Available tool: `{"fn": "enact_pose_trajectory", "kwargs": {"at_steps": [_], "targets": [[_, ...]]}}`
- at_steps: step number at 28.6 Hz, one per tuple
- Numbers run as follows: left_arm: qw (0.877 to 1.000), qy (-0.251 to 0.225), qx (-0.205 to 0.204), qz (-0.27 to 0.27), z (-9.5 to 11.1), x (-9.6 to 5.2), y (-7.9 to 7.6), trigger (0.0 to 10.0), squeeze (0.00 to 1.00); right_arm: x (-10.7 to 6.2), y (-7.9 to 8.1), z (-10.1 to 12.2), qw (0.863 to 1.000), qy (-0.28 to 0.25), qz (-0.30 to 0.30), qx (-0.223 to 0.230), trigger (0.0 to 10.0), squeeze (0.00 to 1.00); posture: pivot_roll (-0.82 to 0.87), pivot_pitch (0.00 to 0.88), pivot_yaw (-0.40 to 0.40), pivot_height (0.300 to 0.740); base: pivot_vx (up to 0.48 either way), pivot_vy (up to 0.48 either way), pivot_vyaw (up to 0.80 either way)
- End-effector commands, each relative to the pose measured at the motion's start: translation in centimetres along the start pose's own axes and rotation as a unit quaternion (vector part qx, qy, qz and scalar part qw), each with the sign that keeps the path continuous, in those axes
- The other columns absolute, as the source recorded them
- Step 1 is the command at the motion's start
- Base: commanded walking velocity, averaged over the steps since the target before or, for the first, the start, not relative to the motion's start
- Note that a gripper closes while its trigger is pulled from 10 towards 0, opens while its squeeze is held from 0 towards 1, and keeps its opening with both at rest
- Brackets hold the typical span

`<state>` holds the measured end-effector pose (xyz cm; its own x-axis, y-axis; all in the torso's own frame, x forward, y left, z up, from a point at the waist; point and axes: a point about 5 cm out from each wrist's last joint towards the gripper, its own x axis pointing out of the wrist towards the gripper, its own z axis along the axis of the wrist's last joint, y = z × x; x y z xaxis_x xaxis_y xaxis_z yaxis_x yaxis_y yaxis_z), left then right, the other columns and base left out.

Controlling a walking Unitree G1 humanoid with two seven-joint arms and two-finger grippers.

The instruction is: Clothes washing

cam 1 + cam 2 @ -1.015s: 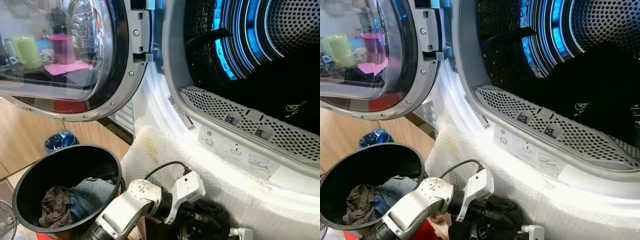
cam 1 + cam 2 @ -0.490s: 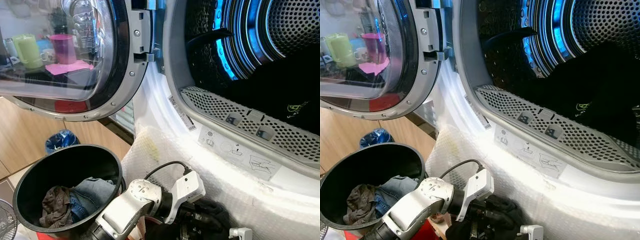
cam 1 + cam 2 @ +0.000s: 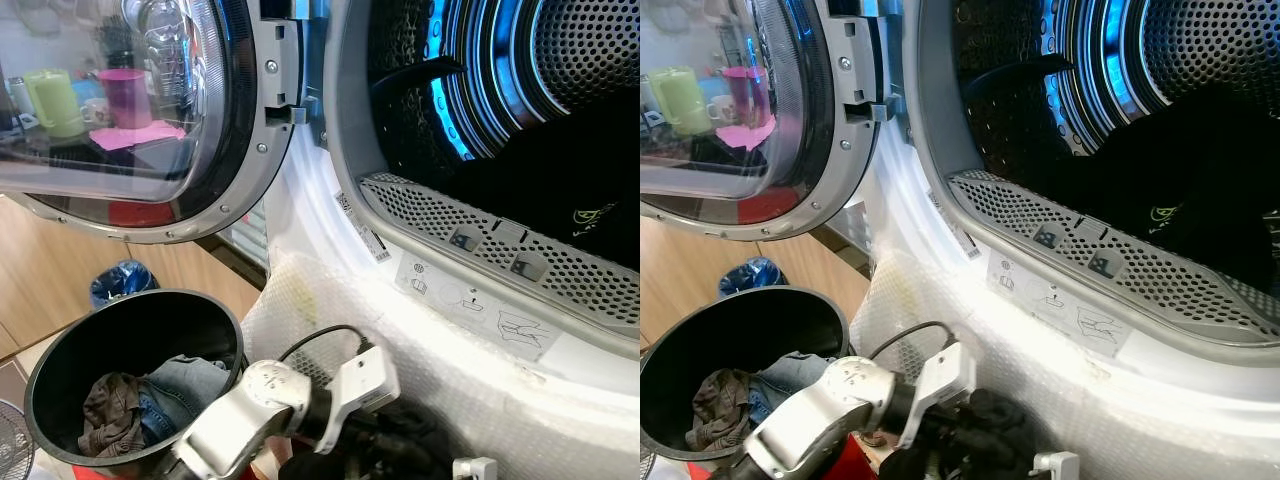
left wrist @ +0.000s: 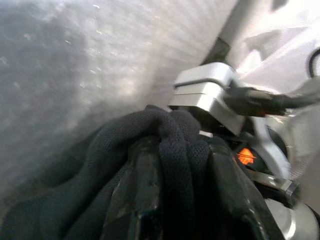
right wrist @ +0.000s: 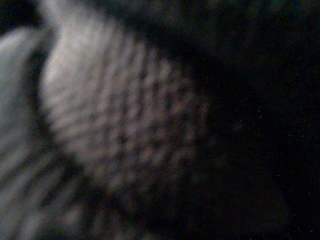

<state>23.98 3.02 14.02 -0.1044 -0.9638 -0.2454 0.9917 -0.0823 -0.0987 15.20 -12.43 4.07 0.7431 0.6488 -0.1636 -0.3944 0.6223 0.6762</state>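
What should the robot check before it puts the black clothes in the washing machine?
1. Door swung open: ok.
2. Drum opening free to enter: ok, though dark laundry already lies inside.
3. Left hand gripping the black garment: ok, fabric is bunched between its fingers.
4. Garment clear of the machine's white front: cannot tell, it hangs low beside it.
5. Right hand state: cannot tell, its wrist view is dark and blurred.
6. More laundry left in the black bucket: ok, jeans and a brown cloth.
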Motion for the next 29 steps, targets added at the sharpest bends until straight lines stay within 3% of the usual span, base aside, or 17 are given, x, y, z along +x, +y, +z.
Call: {"fn": "enact_pose_trajectory", "kwargs": {"at_steps": [1,8,10,12,16,19,21,23,24,25,26,28,29], "targets": [[1.000,0.006,-0.009,-0.011,-0.1,-0.1,-0.4,10.0,1.00,0.2,0.4,0.8,1.000,-0.017,0.017,-0.009,0.0,0.00,0.16,0.027,-0.056,0.740,0.000,0.000,0.00],[0.999,0.033,-0.015,-0.002,-0.3,-3.2,-1.2,10.0,1.00,0.2,0.7,0.5,1.000,-0.014,0.024,-0.005,0.0,0.00,0.17,0.032,-0.046,0.740,0.000,0.000,0.00],[0.997,0.069,-0.034,0.012,-0.9,-5.9,-2.1,10.0,1.00,0.1,0.6,0.1,1.000,-0.006,0.022,-0.004,0.0,0.00,0.17,0.035,-0.037,0.740,0.000,0.000,0.00],[0.995,0.087,-0.042,0.014,-1.1,-7.2,-2.8,10.0,1.00,0.1,0.6,0.0,1.000,0.001,0.025,-0.007,0.0,0.00,0.18,0.038,-0.038,0.740,0.000,0.000,0.00],[0.985,0.121,-0.049,0.117,-2.3,-10.0,-2.3,10.0,1.00,0.0,0.6,-0.2,0.999,0.010,0.033,-0.007,0.0,0.00,0.20,0.037,-0.045,0.740,0.000,0.000,0.00],[0.975,0.122,-0.054,0.179,-2.7,-11.1,-1.7,10.0,1.00,0.0,0.5,-0.2,0.999,0.016,0.035,-0.010,0.0,0.00,0.21,0.034,-0.048,0.740,0.000,0.000,0.00],[0.946,0.116,-0.058,0.296,-3.3,-12.9,-0.4,10.0,1.00,-0.1,0.5,0.1,0.999,0.018,0.040,-0.015,0.0,0.00,0.21,0.029,-0.053,0.740,0.000,0.000,0.00],[0.930,0.118,-0.052,0.344,-3.7,-13.7,0.0,10.0,1.00,-0.2,0.5,0.2,0.999,0.019,0.041,-0.017,0.0,0.00,0.21,0.025,-0.056,0.740,0.000,0.000,0.00],[0.918,0.116,-0.068,0.372,-4.1,-14.1,0.2,10.0,1.00,-0.3,0.5,0.2,0.999,0.021,0.041,-0.020,0.0,0.00,0.22,0.025,-0.060,0.740,0.000,0.000,0.00],[0.900,0.118,-0.066,0.415,-4.6,-14.8,0.6,10.0,1.00,-0.4,0.5,0.2,0.998,0.024,0.044,-0.025,0.0,0.00,0.22,0.021,-0.064,0.740,0.000,0.000,0.00],[0.900,0.118,-0.066,0.415,-4.6,-14.8,0.6,10.0,1.00,-0.4,0.5,0.2,0.998,0.024,0.044,-0.025,0.0,0.00,0.22,0.021,-0.064,0.740,0.000,0.000,0.00],[0.820,0.131,-0.067,0.553,-6.8,-17.4,1.8,10.0,1.00,-0.9,1.0,0.4,0.996,0.038,0.058,-0.048,0.0,0.00,0.23,0.010,-0.072,0.740,0.000,0.000,0.00],[0.791,0.135,-0.056,0.594,-7.2,-18.2,2.2,10.0,1.00,-1.0,1.5,0.6,0.995,0.041,0.071,-0.057,0.0,0.00,0.23,0.008,-0.073,0.740,0.000,0.000,0.00]]}}
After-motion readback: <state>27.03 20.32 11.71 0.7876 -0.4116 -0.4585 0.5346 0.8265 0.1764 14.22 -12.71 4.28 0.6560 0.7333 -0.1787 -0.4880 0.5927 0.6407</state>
